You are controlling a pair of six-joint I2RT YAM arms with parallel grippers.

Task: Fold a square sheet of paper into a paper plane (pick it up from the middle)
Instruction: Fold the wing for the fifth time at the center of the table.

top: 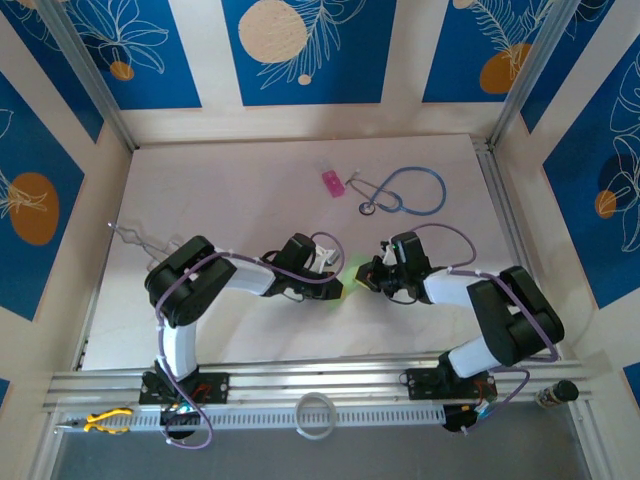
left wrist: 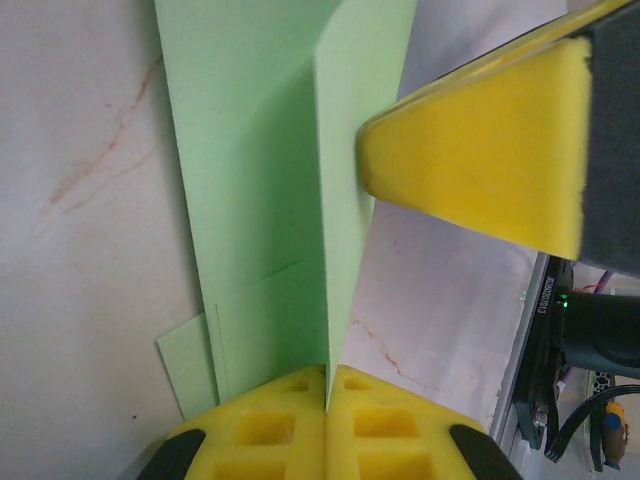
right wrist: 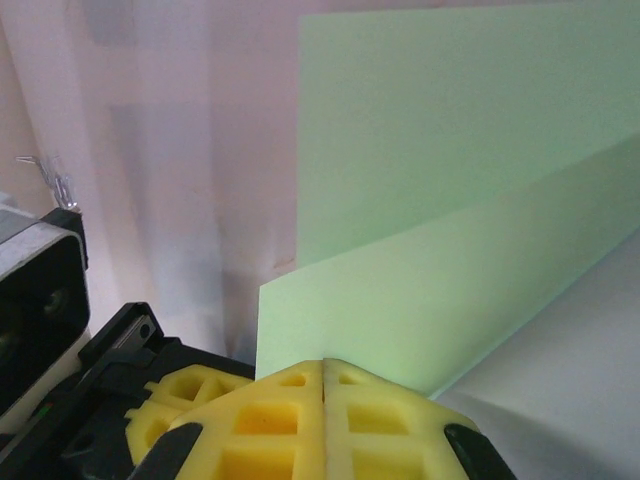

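White bench (top: 230, 180), blue patterned walls. Mid-bench, left gripper (left wrist: 326, 372) fingers closed on raised flap of square sheet of paper (left wrist: 255, 150); right gripper (right wrist: 323, 366) fingers closed, touching side of same flap. Judged: centre crease done, no dart yet; nose, wings left. Far side: pink block (top: 332, 183), stethoscope (top: 405, 192), well apart, not obstructing.

**Both grippers meet at the sheet, mid-table, towards your near edge**

Your left gripper (top: 336, 278) and right gripper (top: 366, 277) face each other across the table (top: 220, 190). The square sheet of paper (top: 351, 270) is between them: its raised fold stands upright, one end between your left gripper's fingers, your right gripper's closed fingertips against its side, and the rest lies flat on the table. Behind them and well apart, the small block (top: 332, 183) lies just left of the stethoscope (top: 405, 192). On the near rail (top: 400, 417), the pliers (top: 105, 421) sit left of the ring (top: 316, 413).
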